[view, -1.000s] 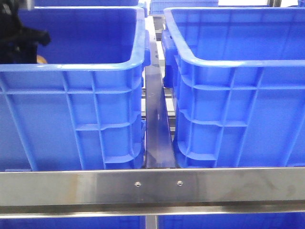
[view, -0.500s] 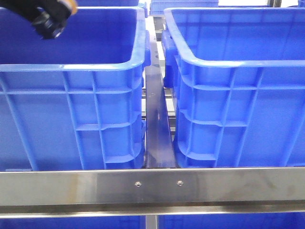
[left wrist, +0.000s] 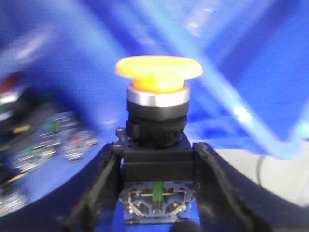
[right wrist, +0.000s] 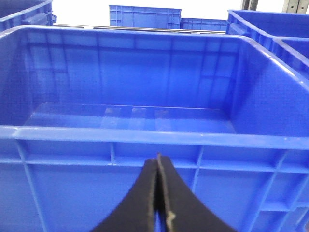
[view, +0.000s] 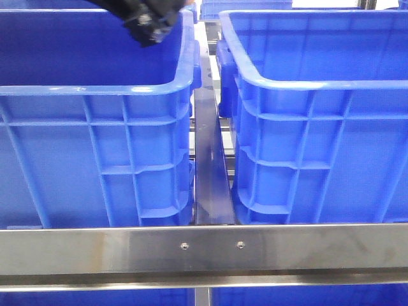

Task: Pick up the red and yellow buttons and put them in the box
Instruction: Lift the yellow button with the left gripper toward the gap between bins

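My left gripper (left wrist: 157,155) is shut on the black body of a yellow button (left wrist: 158,72), a mushroom-capped push switch held cap outward. In the front view this gripper (view: 148,20) hangs at the top, over the right rear corner of the left blue crate (view: 95,89). Blurred in the left wrist view, a pile of several buttons (left wrist: 46,133) lies on that crate's floor, one with a red cap (left wrist: 10,83). The empty blue box (view: 306,83) stands to the right. My right gripper (right wrist: 158,163) is shut on nothing, facing the box's ribbed outer wall (right wrist: 96,193).
A steel rail (view: 204,248) runs across the front, and a dark metal bar (view: 209,159) fills the narrow gap between the two crates. More blue crates (right wrist: 145,17) stand behind.
The left gripper has risen out of the left crate and swung right along the top of the front view, carrying the yellow button. The crates have not moved.
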`<state>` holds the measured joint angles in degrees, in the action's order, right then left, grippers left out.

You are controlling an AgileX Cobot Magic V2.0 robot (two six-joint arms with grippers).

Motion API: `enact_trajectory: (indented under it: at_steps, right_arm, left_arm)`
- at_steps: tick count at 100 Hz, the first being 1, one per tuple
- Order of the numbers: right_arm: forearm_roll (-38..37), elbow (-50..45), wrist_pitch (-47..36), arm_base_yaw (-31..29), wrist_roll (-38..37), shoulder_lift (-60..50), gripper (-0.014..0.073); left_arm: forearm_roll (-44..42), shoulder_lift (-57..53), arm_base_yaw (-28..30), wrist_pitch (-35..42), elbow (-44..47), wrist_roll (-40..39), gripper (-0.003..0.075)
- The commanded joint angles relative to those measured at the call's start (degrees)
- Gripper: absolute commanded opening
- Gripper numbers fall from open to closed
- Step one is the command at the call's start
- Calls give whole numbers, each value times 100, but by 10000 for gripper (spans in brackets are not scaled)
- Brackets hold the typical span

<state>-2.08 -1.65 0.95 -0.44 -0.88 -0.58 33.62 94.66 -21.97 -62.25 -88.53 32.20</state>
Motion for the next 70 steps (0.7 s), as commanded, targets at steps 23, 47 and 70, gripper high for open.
enact_trajectory:
  at_steps: [23, 47, 70]
  right_arm:
    - [-40, 94, -444, 2, -1, -138, -68]
    - [-40, 94, -444, 2, -1, -138, -68]
    - [-35, 110, -418, 3, -1, -138, -68]
  left_arm:
    - [339, -314, -619, 124, -202, 25, 250]
    - [400, -314, -714, 73, -202, 25, 249]
    - [436, -314, -714, 24, -202, 25, 249]
